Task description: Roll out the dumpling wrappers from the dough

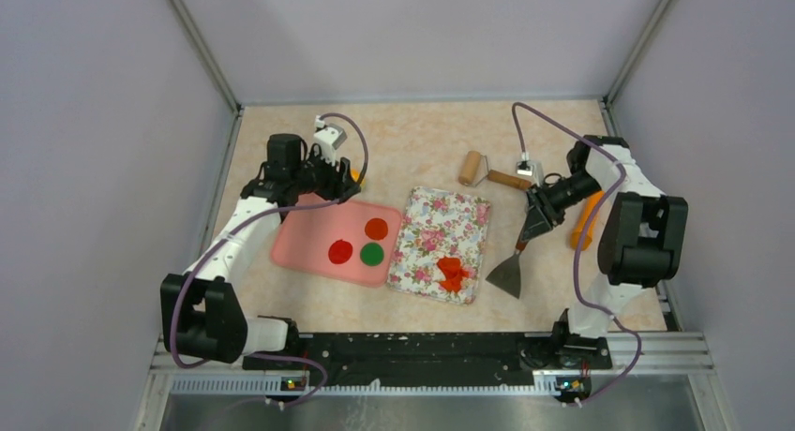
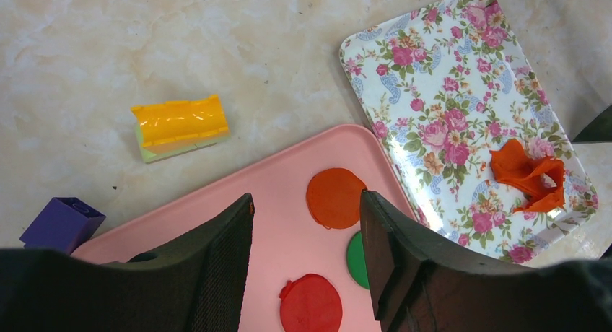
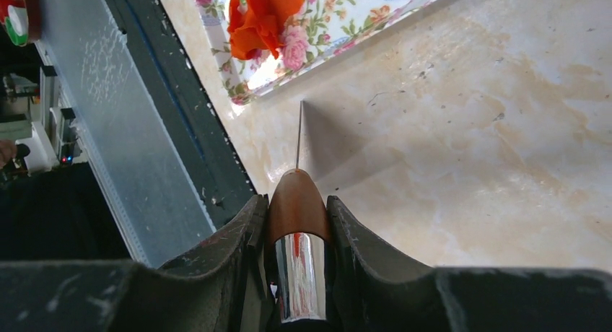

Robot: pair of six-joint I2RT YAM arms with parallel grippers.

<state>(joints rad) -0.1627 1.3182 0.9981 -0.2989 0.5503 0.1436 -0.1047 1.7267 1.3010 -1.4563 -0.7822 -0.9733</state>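
Note:
Three dumpling wrappers lie on the pink tray (image 1: 300,248): orange-red (image 1: 376,228), red (image 1: 340,251) and green (image 1: 372,254). In the left wrist view they are orange-red (image 2: 335,197), red (image 2: 311,303) and green (image 2: 356,260). The dough, a ragged orange-red scrap (image 1: 453,274), lies on the floral tray (image 1: 441,220); it also shows in the wrist views (image 2: 530,175) (image 3: 260,14). My left gripper (image 1: 339,187) (image 2: 307,202) is open and empty above the pink tray's far edge. My right gripper (image 1: 534,220) (image 3: 297,202) is shut on a scraper's handle (image 3: 298,209), with its blade (image 1: 506,276) right of the floral tray.
A wooden rolling pin (image 1: 487,173) lies behind the floral tray. A long orange stick (image 1: 586,220) lies by the right arm. A yellow mould (image 2: 180,126) and a purple block (image 2: 61,224) sit beyond the pink tray. Walls close in three sides.

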